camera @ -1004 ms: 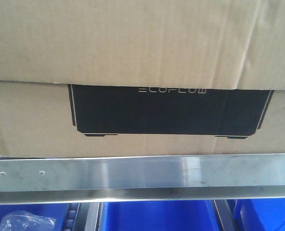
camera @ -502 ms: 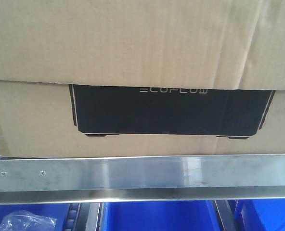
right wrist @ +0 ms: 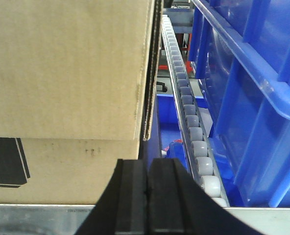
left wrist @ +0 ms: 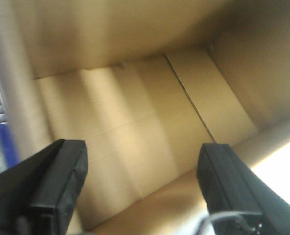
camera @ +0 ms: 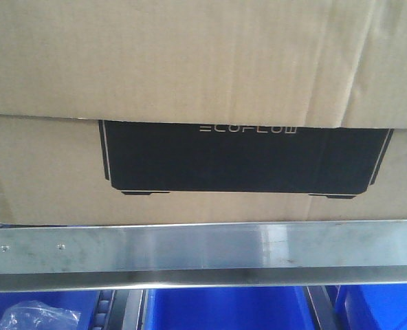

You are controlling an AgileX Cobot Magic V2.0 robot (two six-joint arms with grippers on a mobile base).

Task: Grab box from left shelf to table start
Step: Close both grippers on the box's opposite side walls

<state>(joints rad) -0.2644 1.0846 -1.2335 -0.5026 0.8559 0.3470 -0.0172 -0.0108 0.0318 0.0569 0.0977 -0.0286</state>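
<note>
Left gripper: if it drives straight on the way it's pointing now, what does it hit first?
The box. The left gripper, jaws open, faces what looks like its inner cardboard panel, with nothing in between. The blurred wrist view doesn't show how far off it is.

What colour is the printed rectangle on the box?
Black, thin pale outline, on the brown box; clearest in the front-facing view.

Blue bins [right wrist: 253, 98], roller track [right wrist: 191, 121] (grey wheels)
</note>
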